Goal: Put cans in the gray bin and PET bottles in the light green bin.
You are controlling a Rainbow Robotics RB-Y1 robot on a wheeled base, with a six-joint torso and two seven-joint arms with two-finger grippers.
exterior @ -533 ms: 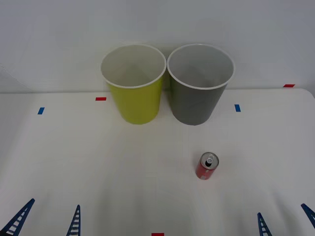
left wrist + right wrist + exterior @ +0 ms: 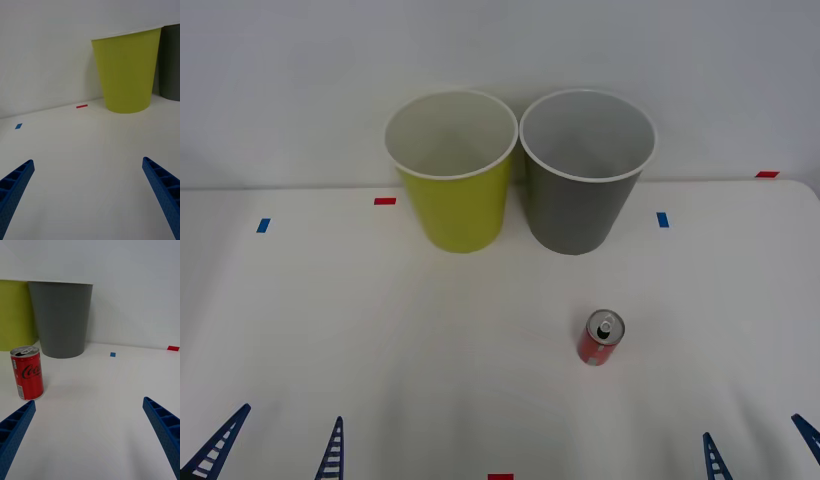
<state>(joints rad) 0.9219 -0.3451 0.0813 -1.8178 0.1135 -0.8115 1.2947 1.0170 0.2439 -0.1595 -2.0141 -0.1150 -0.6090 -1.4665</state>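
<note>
A small red can (image 2: 601, 340) (image 2: 27, 372) with a silver top stands upright on the white table, right of centre. Behind it the gray bin (image 2: 585, 172) (image 2: 62, 318) (image 2: 170, 62) stands beside the light green bin (image 2: 452, 172) (image 2: 127, 71) (image 2: 15, 315), both upright with white rims. My right gripper (image 2: 760, 450) (image 2: 88, 435) is open at the near right edge, the can ahead of it toward the table's centre. At the near left edge my left gripper (image 2: 275, 450) (image 2: 88, 195) is open, with nothing between its fingers. No PET bottles are in view.
Small blue tape marks (image 2: 263, 225) (image 2: 663, 219) and red ones (image 2: 385, 201) (image 2: 767, 174) (image 2: 500, 477) lie flat on the table. A pale wall rises behind the bins.
</note>
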